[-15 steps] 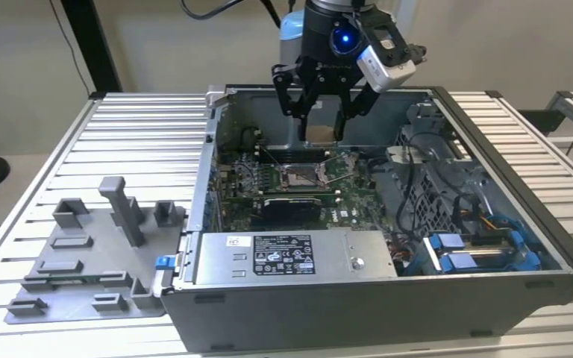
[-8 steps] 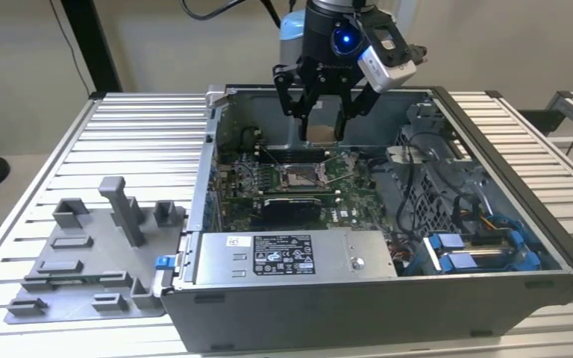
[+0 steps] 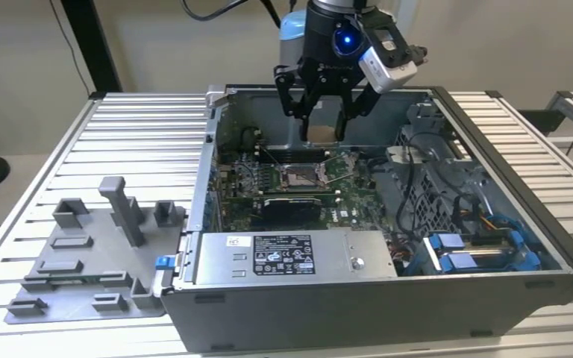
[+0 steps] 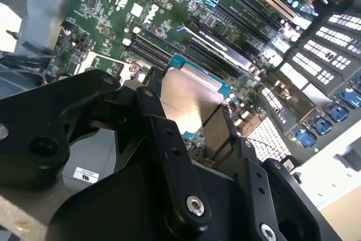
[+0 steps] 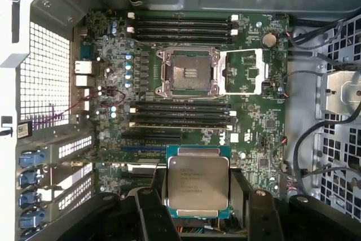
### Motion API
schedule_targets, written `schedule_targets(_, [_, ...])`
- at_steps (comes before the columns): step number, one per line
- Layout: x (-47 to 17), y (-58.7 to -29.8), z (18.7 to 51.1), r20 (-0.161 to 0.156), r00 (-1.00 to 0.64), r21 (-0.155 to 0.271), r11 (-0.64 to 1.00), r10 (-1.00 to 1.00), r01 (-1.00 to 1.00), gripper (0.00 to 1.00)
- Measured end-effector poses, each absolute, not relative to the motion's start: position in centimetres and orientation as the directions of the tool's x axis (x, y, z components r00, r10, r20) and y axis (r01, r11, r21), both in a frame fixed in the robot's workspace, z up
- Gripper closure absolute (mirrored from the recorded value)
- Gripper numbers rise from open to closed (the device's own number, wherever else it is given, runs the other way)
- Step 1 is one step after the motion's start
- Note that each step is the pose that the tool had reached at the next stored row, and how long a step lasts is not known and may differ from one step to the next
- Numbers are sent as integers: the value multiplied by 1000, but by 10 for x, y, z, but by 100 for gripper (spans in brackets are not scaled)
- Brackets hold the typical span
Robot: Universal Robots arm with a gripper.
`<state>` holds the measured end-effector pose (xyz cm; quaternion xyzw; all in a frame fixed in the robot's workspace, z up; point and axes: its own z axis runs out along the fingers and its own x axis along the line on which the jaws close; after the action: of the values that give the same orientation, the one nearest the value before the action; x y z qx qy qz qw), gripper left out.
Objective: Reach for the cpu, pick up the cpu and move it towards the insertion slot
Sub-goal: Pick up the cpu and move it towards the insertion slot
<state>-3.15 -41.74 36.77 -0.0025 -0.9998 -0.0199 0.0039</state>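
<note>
In the exterior view, the grey fixture tray (image 3: 77, 261) is sitting at lower left, and the gripper (image 3: 324, 112) is hanging at upper centre above the open computer case (image 3: 386, 291). Its fingers are clamping the cpu (image 5: 197, 182), low centre in the first wrist view. The insertion slot (image 5: 189, 71) is lying open above centre there. As I judge it, keeping the chip level and square to that socket matters most.

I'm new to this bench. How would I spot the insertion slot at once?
Look inside the open computer case, on the green circuit board. The insertion slot is the square socket with a shiny metal frame and dark centre, sitting between rows of long black memory slots.
</note>
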Motion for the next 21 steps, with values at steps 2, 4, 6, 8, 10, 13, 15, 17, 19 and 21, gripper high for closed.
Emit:
schedule_targets(2, [-31,-417,368,8,-1000,40,999,5,5,100])
schedule_targets(4, [-31,-417,367,8,-1000,40,999,5,5,100])
schedule_targets(6, [-30,-417,367,8,-1000,40,999,5,5,100])
schedule_targets(8, [-29,-417,367,8,-1000,40,999,5,5,100])
schedule_targets(10, [-29,-417,367,8,-1000,40,999,5,5,100])
schedule_targets(13, [-28,-417,367,8,-1000,40,999,5,5,100])
schedule_targets(15, [-28,-417,367,8,-1000,40,999,5,5,100])
schedule_targets(17, [-27,-417,366,8,-1000,40,999,5,5,100])
schedule_targets(19, [-27,-417,366,8,-1000,40,999,5,5,100])
schedule_targets(21, [-26,-417,366,8,-1000,40,999,5,5,100])
